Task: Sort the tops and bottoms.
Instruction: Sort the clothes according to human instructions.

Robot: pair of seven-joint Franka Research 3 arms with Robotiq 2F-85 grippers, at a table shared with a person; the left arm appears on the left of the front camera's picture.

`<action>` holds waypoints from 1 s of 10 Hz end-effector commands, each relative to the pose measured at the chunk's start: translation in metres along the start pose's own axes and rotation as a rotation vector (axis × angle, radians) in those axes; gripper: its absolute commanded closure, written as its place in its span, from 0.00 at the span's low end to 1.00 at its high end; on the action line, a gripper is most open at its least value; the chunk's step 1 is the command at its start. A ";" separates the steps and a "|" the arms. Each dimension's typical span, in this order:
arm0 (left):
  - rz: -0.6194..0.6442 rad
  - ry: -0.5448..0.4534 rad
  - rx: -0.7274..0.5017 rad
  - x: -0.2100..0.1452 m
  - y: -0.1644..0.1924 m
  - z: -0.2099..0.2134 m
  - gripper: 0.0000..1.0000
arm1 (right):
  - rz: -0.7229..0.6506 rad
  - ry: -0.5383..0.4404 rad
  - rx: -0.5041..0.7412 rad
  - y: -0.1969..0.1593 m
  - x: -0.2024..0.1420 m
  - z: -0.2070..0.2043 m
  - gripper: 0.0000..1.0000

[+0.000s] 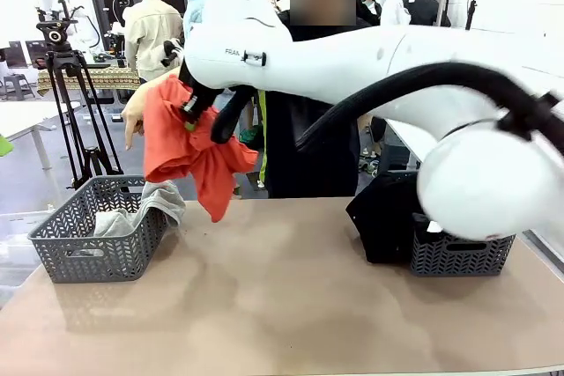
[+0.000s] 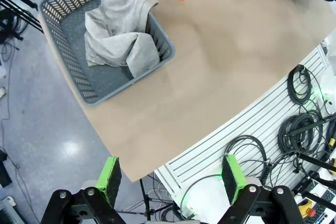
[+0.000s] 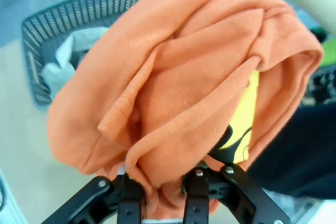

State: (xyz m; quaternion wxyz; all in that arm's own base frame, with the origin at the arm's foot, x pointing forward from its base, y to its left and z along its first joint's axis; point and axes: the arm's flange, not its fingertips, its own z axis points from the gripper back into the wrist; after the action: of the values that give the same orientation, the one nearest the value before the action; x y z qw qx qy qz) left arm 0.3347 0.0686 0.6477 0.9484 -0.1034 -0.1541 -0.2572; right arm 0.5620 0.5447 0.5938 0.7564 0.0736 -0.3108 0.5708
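Bright, even indoor light leaves soft shadows on the tan table and glare on the floor, the orange garment looms blurred, and the wrist views bend at their edges.

Before me the tan table carries two grey lattice baskets: one basket near my left edge, the other basket over on my right. Beyond the table's left end a black camera tripod stands on the grey floor, with a cloth-covered table farther back behind it. Looking down from my left wrist, I see coils of black cable hanging on a white slatted panel below the table's near edge.
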 end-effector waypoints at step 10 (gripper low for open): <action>0.001 0.002 -0.004 -0.001 0.000 0.000 0.00 | 0.268 -0.209 -0.005 -0.012 0.049 -0.033 1.00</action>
State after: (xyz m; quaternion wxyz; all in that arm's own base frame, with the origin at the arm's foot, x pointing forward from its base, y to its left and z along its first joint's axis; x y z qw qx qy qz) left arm 0.3347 0.0686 0.6477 0.9484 -0.1035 -0.1541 -0.2572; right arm 0.5689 0.5644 0.5855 0.6930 0.0736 -0.3534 0.6240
